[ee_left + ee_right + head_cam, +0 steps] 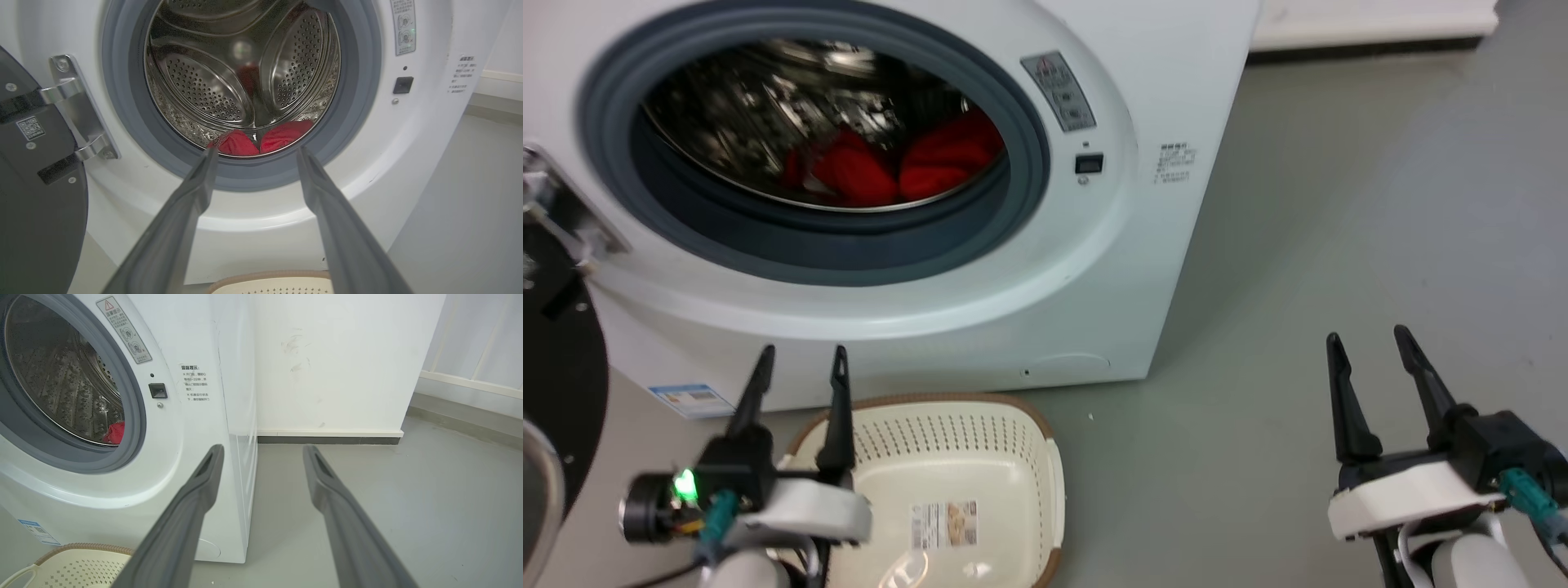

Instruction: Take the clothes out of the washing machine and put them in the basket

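Spread, empty left fingers (pixel 190 204) aimed straight at the open mouth of the washing machine (pixel 1094 269); right fingers (pixel 1346 408), spread and empty too, well off to the right over floor (pixel 1339 204). Just below the left fingers, the basket (pixel 947 433). Low in the drum (pixel 768 90), red clothes (pixel 854 173), ahead and above, nearer the left fingers.

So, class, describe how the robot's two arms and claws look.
The left claw and right claw each have two long, dark, tapering fingers on a black base, a white shell and a teal cable plug. A green light glows beside the left one.
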### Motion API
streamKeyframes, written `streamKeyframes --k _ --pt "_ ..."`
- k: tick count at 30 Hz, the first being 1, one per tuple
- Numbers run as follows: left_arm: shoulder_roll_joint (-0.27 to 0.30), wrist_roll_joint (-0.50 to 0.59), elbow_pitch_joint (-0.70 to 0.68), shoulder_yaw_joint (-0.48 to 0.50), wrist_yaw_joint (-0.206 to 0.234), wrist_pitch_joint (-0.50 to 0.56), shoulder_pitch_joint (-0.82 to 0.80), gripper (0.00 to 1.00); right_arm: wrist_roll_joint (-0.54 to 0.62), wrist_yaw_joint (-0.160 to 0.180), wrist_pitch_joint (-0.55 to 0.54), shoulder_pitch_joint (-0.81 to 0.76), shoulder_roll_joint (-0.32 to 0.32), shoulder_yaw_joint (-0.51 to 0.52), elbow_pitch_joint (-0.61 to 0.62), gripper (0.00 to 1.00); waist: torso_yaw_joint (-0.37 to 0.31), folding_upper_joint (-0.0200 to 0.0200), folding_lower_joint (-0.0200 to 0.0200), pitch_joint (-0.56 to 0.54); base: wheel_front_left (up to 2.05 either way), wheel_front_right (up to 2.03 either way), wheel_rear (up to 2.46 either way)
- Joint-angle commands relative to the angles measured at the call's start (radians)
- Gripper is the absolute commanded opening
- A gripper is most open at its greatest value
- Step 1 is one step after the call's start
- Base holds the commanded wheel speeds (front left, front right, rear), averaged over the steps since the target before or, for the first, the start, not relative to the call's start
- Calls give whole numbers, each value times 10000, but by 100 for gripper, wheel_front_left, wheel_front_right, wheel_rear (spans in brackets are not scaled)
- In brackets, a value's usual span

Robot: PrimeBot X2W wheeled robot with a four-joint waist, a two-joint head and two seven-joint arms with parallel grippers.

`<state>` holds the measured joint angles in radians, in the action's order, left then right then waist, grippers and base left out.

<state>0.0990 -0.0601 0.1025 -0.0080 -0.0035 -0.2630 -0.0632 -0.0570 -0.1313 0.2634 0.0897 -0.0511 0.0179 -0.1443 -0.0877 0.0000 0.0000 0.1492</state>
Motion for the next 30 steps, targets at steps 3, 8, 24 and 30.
streamKeyframes --k 3,8,24,30 --pt "460 33 578 334 -191 -26 -1040 100 -102 8 21 416 19 -62 171 100 -468 0 0 1331 0 0 0" --pt "1338 49 1701 547 -664 -28 -2988 100 -439 10 20 867 18 -143 472 100 -851 0 0 2595 0 0 0" --pt "3731 -368 5870 -707 -1250 3561 -10442 100 -945 10 21 1662 19 -355 1151 100 -1830 0 0 5197 0 0 0" --pt "4343 -415 6868 -1358 -1256 5277 -12429 100 -1092 10 21 1739 19 -563 1262 100 -2029 0 0 5756 0 0 0"
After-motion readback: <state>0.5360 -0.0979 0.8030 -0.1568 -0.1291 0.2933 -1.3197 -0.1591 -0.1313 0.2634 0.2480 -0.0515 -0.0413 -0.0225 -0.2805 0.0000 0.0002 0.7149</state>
